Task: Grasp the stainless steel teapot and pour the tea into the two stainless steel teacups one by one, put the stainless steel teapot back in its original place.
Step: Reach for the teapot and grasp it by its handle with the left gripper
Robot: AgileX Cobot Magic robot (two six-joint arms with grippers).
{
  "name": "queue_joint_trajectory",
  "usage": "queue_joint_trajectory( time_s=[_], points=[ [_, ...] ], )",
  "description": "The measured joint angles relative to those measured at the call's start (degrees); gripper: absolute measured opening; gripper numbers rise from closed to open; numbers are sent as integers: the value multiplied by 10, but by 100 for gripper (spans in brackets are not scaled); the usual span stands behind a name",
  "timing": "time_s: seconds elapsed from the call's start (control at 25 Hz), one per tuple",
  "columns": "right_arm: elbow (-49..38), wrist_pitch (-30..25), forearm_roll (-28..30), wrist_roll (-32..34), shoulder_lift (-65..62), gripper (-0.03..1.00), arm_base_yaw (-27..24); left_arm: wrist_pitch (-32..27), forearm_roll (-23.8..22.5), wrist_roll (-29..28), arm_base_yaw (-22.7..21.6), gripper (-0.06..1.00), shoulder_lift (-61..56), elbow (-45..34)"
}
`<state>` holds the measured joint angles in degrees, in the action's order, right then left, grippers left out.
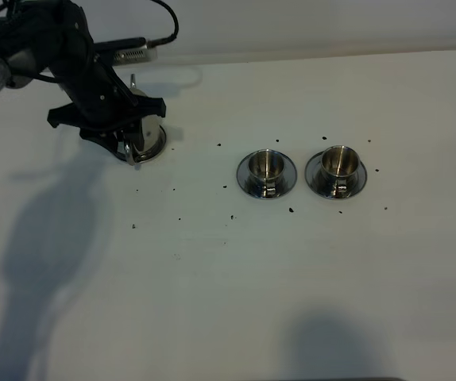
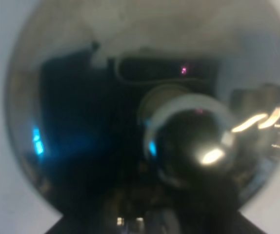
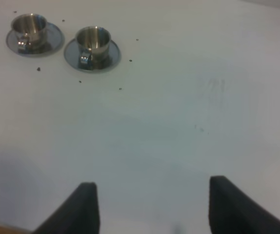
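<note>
Far left of the white tabletop point(image 1: 212, 302), the left tool point(image 1: 125, 131) is right down over the stainless steel teapot point(image 1: 139, 136), its black body covering most of the pot. The teapot sits on the white tabletop, the original place, and a bright sliver of the pot's lower edge peeks out on the right side of the arm. From the high camera you cannot tell whether the jaws are clamped on the pot or just straddling it. The left wrist camera is no help either: it is pressed in so close that all it shows is a blurred shiny dome with a round knob, and the dark outer edges of the fingers.

Moving right, past the middle of the tabletop, here are the two stainless steel teacups. The left cup point(image 1: 266, 165) stands upright on its own saucer. Just beside it, not touching, is the right cup point(image 1: 339, 161), upright on a matching saucer. Dark specks point(image 1: 291, 209) are scattered on the white surface around the pair and back towards the teapot.

The right tool point(image 3: 152, 200) is out of the high camera's sight. Its own wrist camera shows two dark fingertips point(image 3: 86, 207) standing wide apart over bare tabletop, nothing between them, with both cups well away on the far side.
</note>
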<state>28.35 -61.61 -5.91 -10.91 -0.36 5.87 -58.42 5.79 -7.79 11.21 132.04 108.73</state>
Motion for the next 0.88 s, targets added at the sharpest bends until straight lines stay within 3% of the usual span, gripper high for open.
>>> queue_joint_trajectory(
  time_s=[0.88],
  points=[
    [0,0,0,0,0,48,0,-37,-1,0,3,44,22,52]
  ],
)
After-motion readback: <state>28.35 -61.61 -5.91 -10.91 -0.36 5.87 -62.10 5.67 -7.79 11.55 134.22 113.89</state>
